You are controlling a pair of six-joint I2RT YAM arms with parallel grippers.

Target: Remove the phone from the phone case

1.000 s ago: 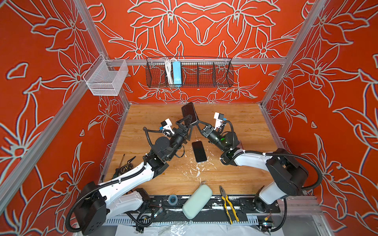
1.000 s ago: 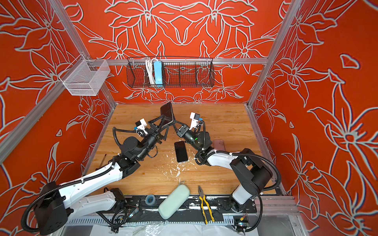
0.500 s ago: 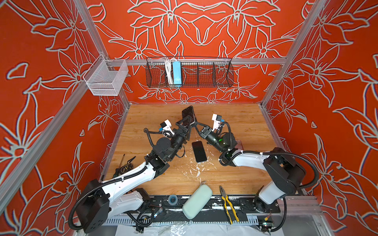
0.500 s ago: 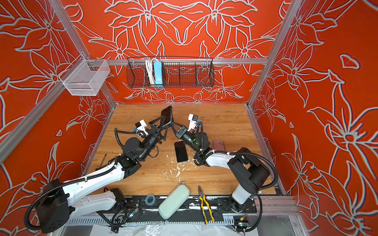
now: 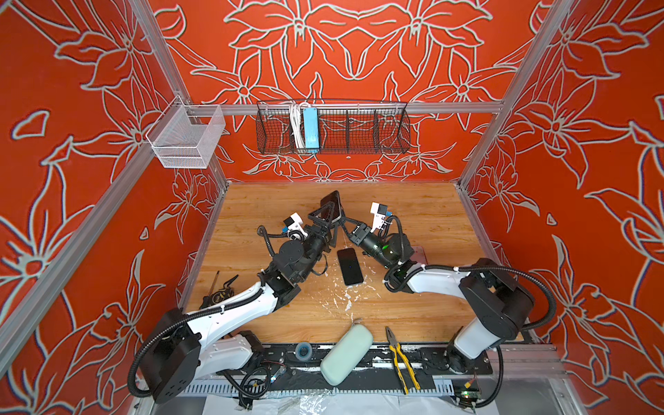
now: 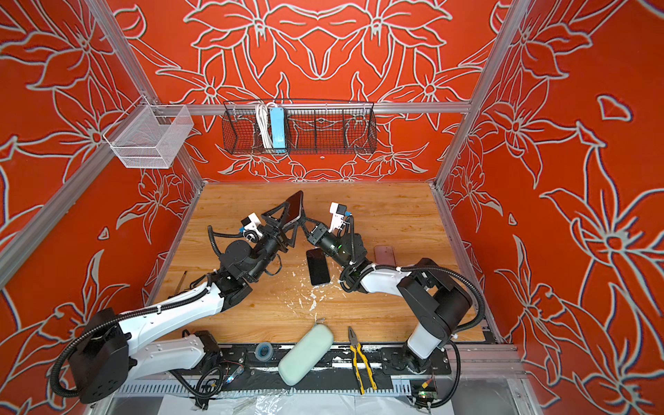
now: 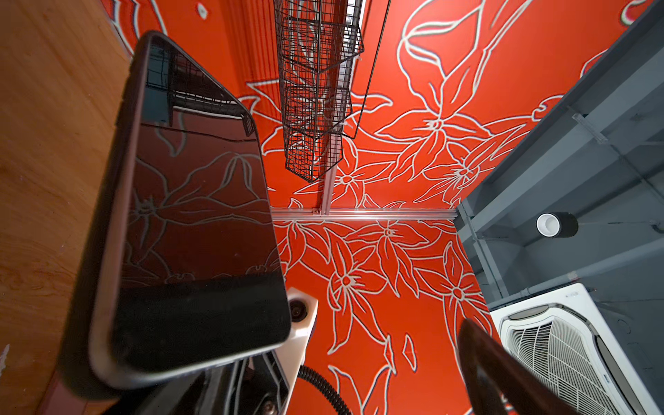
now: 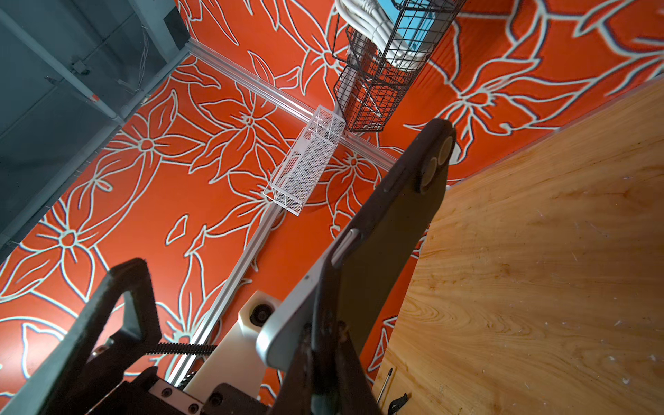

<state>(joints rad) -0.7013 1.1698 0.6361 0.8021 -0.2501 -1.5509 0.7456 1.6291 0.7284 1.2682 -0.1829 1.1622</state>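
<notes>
Observed: right gripper (image 5: 342, 221) pinched shut on phone case (image 8: 388, 233) corner, raised above bench (image 5: 413, 215). The left gripper (image 5: 327, 216) is spread wide, straddling the phone (image 7: 197, 215).

The phone (image 7: 201, 215), silver-edged with a dark glossy screen, stood tilted on end, raised above the middle of the wooden table (image 5: 438, 222). Its black phone case (image 8: 391, 230) covered the back, with one lower corner peeled off the silver frame.

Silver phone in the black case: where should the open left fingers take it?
Probably take the silver phone at its bared lower corner, closing on screen and back, from the left arm's side. There it stands clear of the black case, whose lip the right gripper pinches.
</notes>
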